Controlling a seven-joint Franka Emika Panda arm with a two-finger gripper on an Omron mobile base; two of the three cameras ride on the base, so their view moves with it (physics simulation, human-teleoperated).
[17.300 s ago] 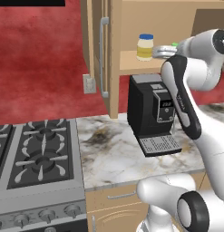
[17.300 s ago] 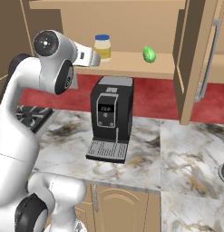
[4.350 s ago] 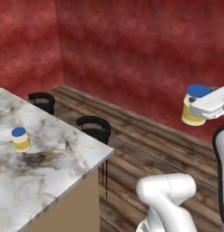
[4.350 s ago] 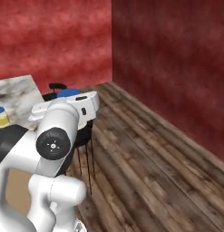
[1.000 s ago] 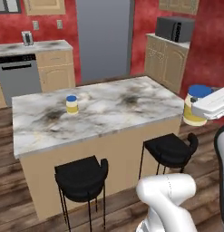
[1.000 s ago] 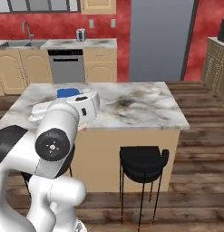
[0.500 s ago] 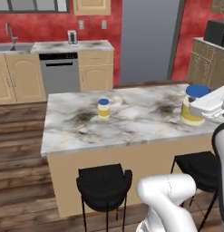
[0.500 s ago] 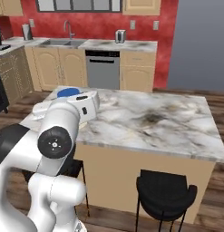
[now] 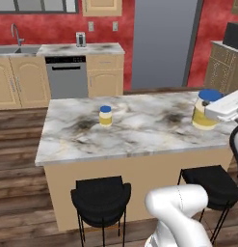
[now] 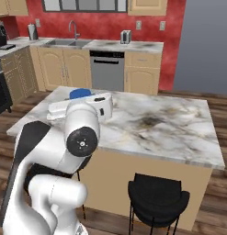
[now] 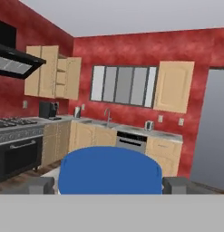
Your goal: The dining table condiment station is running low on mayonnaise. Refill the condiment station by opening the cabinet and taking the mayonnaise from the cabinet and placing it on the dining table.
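Mayonnaise [image 9: 204, 110] in pincer [image 9: 213, 110], label seemingly blank.

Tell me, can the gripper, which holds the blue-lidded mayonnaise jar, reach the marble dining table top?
Probably yes: the gripper holds the pale-yellow mayonnaise jar at the edge of the marble dining table, with bare tabletop beside it.

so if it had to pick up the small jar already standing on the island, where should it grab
Grip the small jar around its pale-yellow body, just below the blue lid, coming in from the side. It stands upright on the dining table, so round walls suit the two fingers.
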